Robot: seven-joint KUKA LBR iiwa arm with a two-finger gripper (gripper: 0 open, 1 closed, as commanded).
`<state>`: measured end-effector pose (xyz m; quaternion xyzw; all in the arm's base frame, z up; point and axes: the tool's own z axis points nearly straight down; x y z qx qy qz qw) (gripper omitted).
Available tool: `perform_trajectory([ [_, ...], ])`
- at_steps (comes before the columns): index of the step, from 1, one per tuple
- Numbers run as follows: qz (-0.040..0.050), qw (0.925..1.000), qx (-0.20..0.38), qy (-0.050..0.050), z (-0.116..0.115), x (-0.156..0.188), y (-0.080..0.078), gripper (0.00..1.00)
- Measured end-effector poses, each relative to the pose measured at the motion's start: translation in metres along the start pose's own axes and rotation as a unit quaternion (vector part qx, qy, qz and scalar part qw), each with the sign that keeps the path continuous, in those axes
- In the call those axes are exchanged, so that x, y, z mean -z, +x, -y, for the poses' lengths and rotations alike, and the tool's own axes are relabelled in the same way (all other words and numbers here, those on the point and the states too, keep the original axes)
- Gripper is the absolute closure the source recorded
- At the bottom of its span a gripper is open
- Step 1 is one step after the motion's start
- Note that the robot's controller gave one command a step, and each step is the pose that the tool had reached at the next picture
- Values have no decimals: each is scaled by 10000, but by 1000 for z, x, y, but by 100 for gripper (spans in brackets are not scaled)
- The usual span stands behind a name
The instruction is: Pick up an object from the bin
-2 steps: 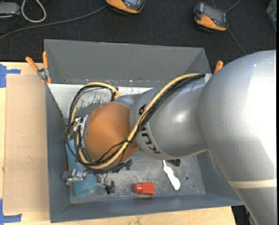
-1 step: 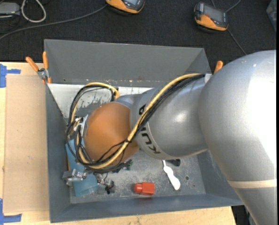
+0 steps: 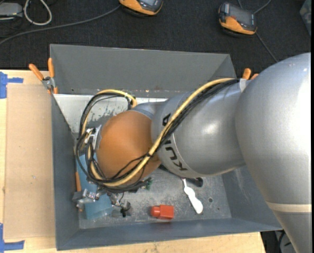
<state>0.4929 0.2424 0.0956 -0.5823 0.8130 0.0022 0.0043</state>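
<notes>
My gripper (image 3: 113, 198) pokes out from under the arm's orange cover at the bin's front left. It is low over a blue block-like thing (image 3: 97, 208) that lies by the front wall. A small silvery piece (image 3: 86, 196) sits against the blue thing's left end. A small red block (image 3: 162, 211) lies to the gripper's right on the bin floor. Further right, a white spoon-shaped piece (image 3: 192, 197) lies at a slant.
The arm and its orange cover hide most of the bin's middle and left. A thin orange stick (image 3: 77, 182) and another blue piece (image 3: 83, 167) lie along the left wall. A black thing (image 3: 197, 182) shows under the arm near the white piece.
</notes>
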Motion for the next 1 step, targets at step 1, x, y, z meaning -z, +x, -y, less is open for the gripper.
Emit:
perform_trajectory([
  [1,21,10000,-4,24,2,33,-1,100],
])
